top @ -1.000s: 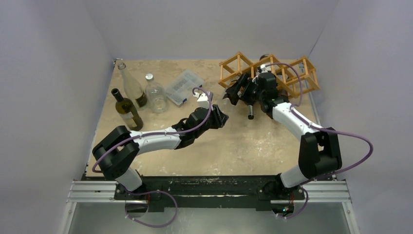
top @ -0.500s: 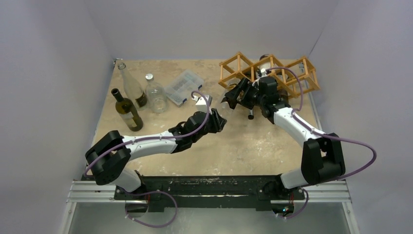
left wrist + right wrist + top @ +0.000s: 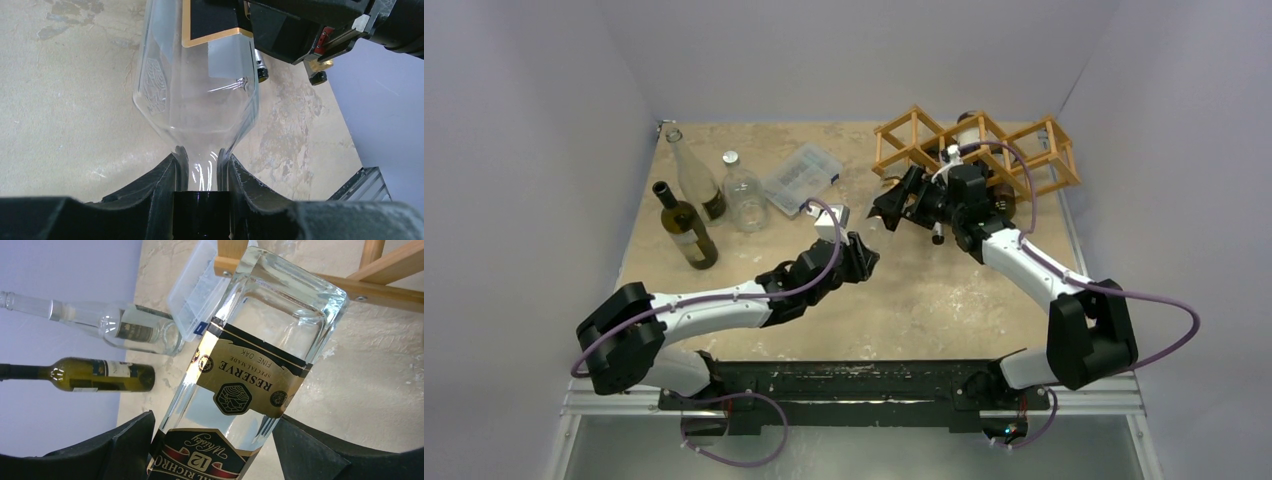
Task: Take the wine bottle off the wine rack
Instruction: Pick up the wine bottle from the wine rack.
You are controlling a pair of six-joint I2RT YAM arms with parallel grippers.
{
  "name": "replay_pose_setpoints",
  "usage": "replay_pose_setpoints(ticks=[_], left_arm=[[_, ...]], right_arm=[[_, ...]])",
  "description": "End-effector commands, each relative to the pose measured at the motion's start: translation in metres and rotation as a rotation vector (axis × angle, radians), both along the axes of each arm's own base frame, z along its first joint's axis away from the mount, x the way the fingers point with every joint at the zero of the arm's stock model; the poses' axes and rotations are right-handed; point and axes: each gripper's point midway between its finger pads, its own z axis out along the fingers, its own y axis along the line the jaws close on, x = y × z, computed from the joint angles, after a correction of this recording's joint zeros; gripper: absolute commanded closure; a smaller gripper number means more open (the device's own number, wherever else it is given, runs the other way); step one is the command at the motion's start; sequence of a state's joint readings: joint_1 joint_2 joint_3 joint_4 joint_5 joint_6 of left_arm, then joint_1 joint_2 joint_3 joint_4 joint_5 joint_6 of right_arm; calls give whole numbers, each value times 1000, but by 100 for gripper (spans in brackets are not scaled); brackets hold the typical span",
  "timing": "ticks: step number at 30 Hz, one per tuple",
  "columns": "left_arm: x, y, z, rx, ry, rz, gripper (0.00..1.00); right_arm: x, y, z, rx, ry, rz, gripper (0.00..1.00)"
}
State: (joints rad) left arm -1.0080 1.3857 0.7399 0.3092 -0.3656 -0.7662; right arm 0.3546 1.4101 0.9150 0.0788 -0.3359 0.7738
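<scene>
Holding the wine bottle between them, both hands have it up off the table. It is clear glass with a black and gold label. The left hand is nearly closed and pinches the thin neck. The right hand is spread wide around the fat body and seems to press on both sides. The bottle's flat bottom end is just beside the wine rack. Three other bottles stand well away, at the far left.
</scene>
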Motion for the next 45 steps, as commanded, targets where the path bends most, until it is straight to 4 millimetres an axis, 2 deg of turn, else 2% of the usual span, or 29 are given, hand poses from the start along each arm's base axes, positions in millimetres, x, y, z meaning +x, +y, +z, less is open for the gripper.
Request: replay_pose_setpoints(ticks=[1,11,29,37,45], left_arm=[[-6,-9,54,-146,-95,-26,100],[-17,1,39,-139,-66,-7,100],[-22,18,9,-127,14,52,100],[-24,30,-10,-121,57,102,100],[-24,33,-16,-118,76,122,100]], right_arm=[[-13,22,27,44,-135,114,11],[-22,33,14,25,-140,161,7],[-29,42,-13,-35,-127,202,1],[-28,42,-19,-44,-118,198,1],[-32,46,-27,-56,-102,209,1]])
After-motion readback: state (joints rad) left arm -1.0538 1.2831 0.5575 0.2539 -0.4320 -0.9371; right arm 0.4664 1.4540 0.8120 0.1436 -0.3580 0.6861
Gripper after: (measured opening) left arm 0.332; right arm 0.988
